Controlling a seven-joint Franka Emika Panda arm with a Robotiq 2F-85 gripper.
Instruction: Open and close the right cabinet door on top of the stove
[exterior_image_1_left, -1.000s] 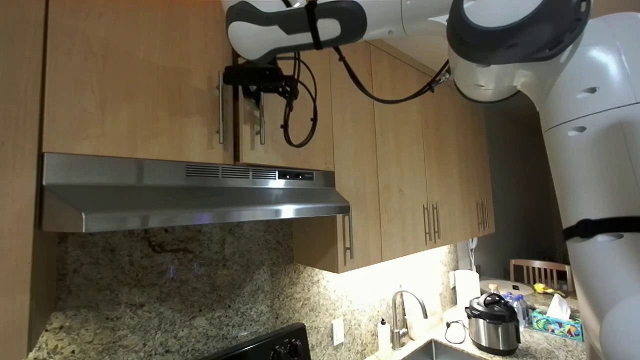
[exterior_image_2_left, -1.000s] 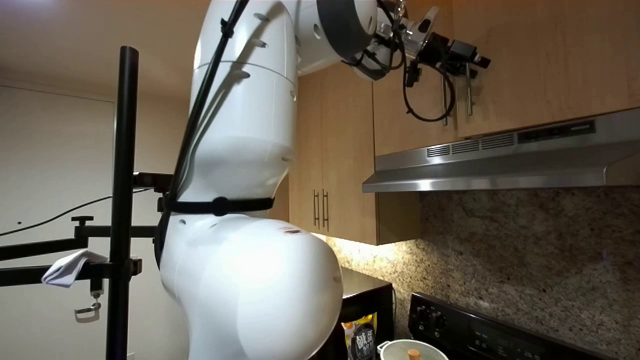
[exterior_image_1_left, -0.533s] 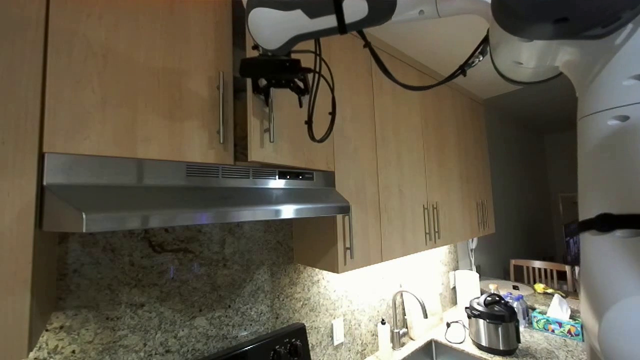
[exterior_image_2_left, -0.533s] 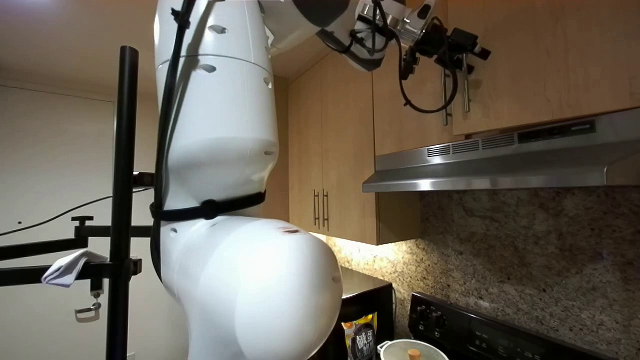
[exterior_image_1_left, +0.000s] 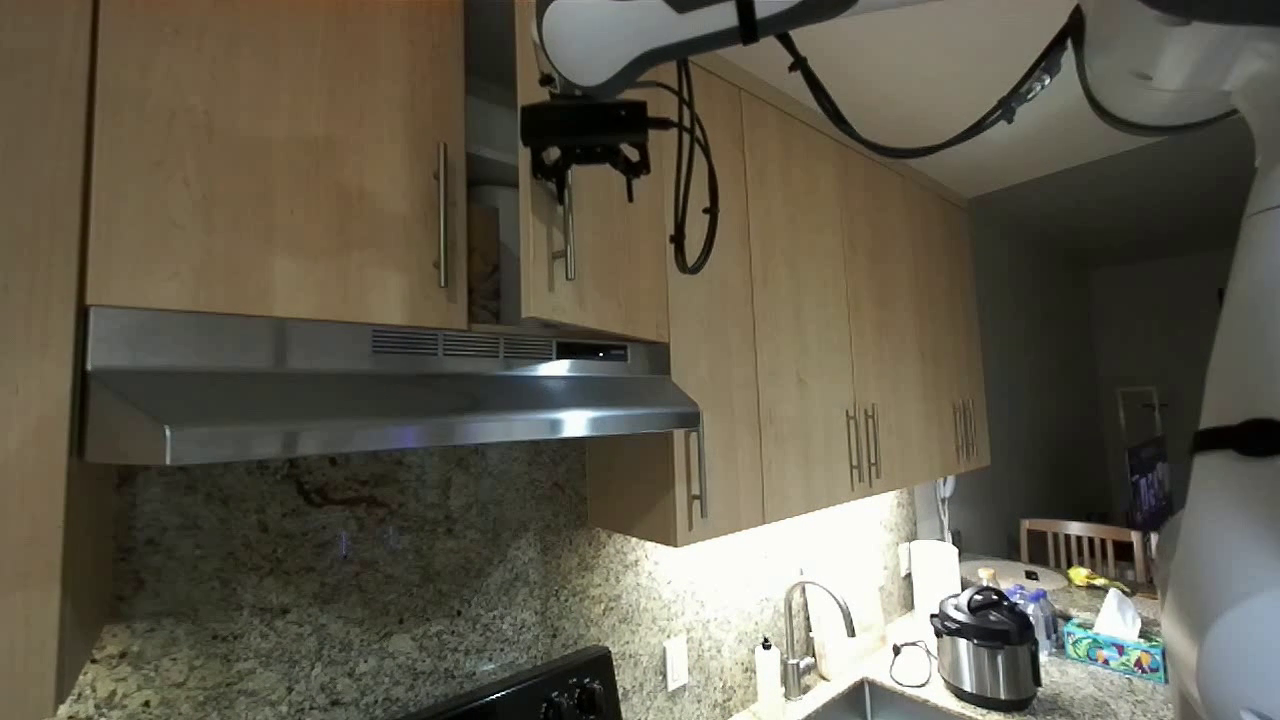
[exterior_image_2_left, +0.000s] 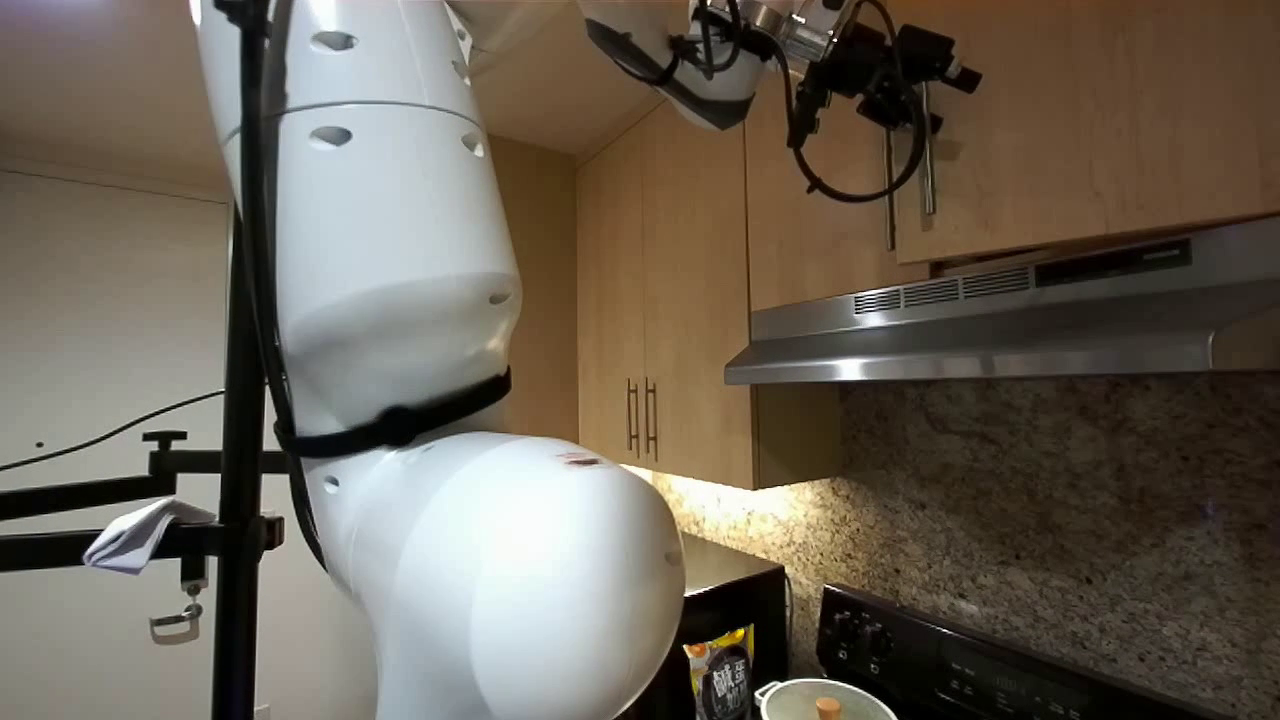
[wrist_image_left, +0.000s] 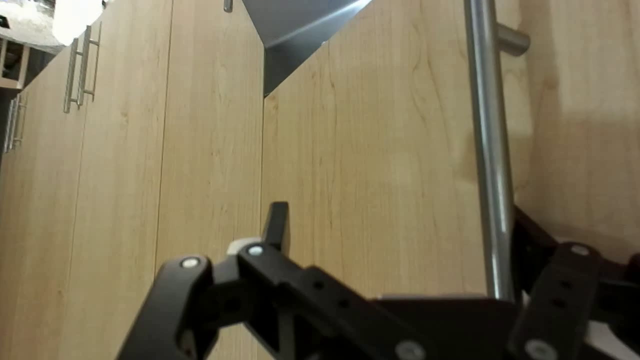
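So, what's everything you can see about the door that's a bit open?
The door is flat, light wood by its look, faintly grained. A slim steel-looking handle stands upright near its left edge. It sits above the hood, partly open, a gap at that edge. The open gripper is at the handle; whether they touch, I can't tell. The door's top is out of view.

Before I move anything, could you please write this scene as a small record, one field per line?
task door: short flat light-wood right cabinet door, partly open
handle: slim vertical steel bar handle, at that door's left edge
gripper: black two-finger gripper, fingers apart, one close beside the handle
contact: cannot tell whether finger and handle touch
neighbour: flat light-wood twin door, shut
under both doors: wide stainless steel range hood
stove: black stove below the hood, partly in view
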